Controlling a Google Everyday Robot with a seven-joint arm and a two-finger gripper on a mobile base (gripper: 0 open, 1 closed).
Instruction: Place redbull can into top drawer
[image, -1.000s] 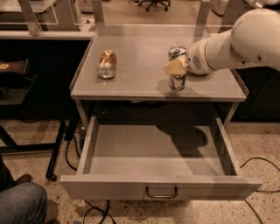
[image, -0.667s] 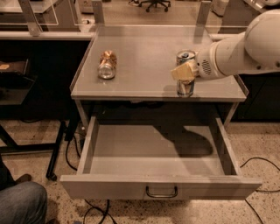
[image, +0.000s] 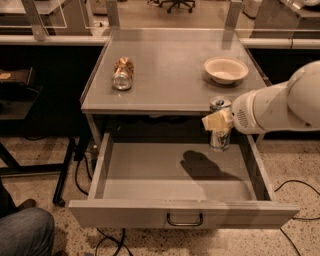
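Observation:
The redbull can (image: 220, 139) is upright, held in the air off the table's front edge, above the right part of the open top drawer (image: 180, 172). My gripper (image: 218, 121) is shut on the can's middle, its tan fingers (image: 214, 121) wrapped around it, with the white arm reaching in from the right. The can's silver top shows above the fingers and its lower end below them. The can's shadow falls on the drawer floor. The drawer is pulled fully out, with its dark handle (image: 184, 220) on the front panel.
A gold-brown can (image: 122, 73) lies on its side on the grey table top (image: 170, 80) at the left. A white bowl (image: 226, 69) stands at the table's right. Cables lie on the floor; a person's knee (image: 25, 232) is at the bottom left.
The gripper has lifted the redbull can off the table top and carried it forward and down, over the open drawer. The bowl behind it is now uncovered.

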